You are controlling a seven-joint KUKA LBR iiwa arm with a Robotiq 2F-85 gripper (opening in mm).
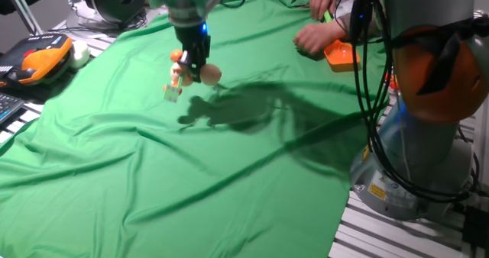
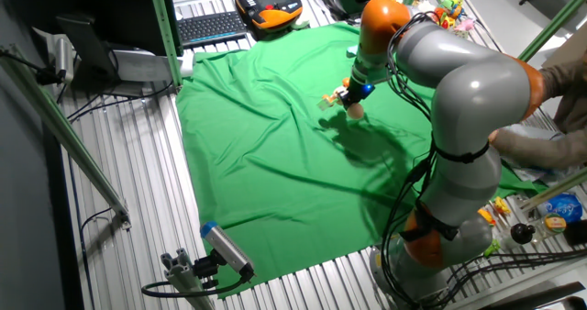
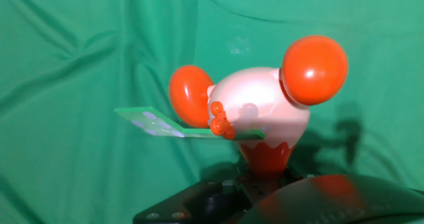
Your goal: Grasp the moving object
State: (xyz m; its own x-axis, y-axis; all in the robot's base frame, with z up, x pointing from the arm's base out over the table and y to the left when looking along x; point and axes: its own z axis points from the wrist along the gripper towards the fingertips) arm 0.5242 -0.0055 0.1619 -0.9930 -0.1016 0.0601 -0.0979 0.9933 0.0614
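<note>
Cloth [image 1: 153,189] of bright green, creased in long folds, fills most of one fixed view and covers the table; the other fixed view shows it ending at bare ribbed metal [image 2: 119,246] along the lower left of the frame. The grey arm [image 2: 459,108] with orange joints rises from the lower right of the other fixed view and bends toward the upper middle, and its dark shadow [image 1: 252,109] lies on the cloth right of centre in one fixed view. A person's hand [image 1: 317,37] rests at the upper right of that view, touching a flat orange tray [image 1: 341,56]. An orange-and-black handheld controller [image 1: 34,63] sits at the left edge, off the cloth.

The gripper [image 1: 197,66] hangs upper left of centre in one fixed view, closed around the toy figure [image 1: 191,75] and holding it up off the cloth, with the toy's own shadow on the fabric below it. In the hand view the toy [image 3: 262,111] fills the middle: a pale cream head with two round orange ears, small orange beads on its face, and an orange base that meets the dark gripper body at the bottom edge. A thin green card [image 3: 172,124] with pale spots sticks out from the toy toward the left.
</note>
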